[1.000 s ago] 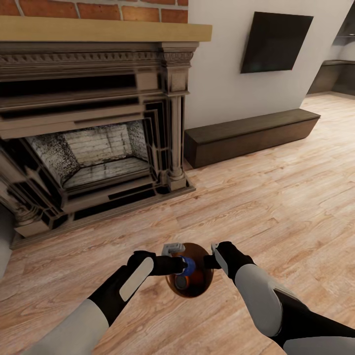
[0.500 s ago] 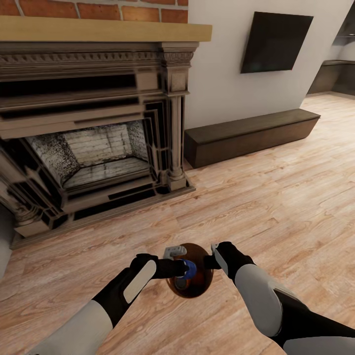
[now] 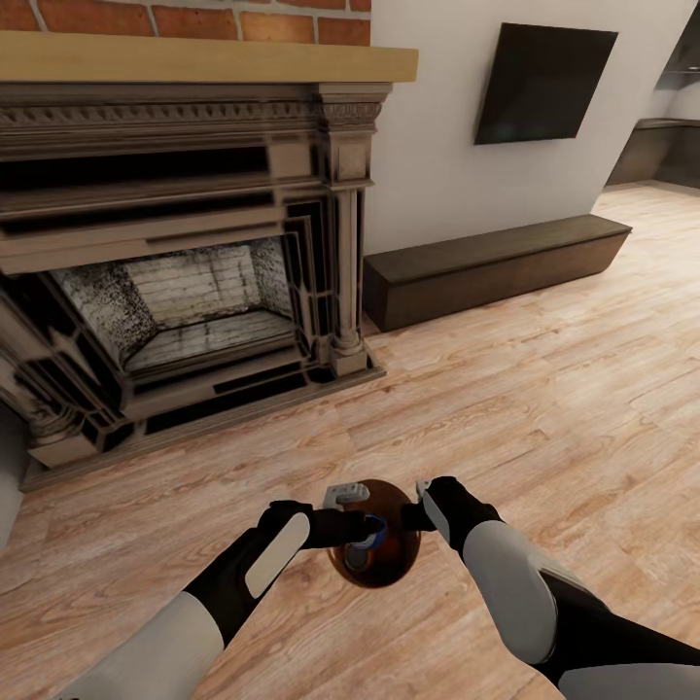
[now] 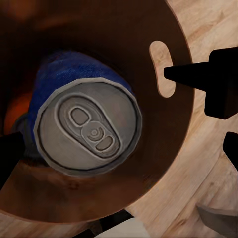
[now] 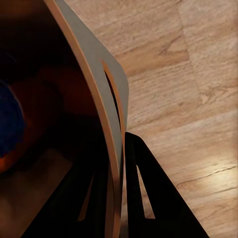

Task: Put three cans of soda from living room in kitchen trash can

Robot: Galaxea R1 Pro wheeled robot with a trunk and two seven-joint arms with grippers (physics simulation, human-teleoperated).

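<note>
- R gripper (image 3: 424, 507): jaws clamped on bin (image 3: 394, 559) rim.
- L gripper (image 3: 365, 530) over bin; jaws' gap can't tell.
- Blue can (image 4: 87, 126) inside bin, w/ orange can (image 4: 14, 113).

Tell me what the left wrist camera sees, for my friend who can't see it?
A dark blue soda can with a grey metal top sits inside a round copper-brown bin. Something orange peeks out behind it, and light wood plank floor lies beyond the rim.
</note>
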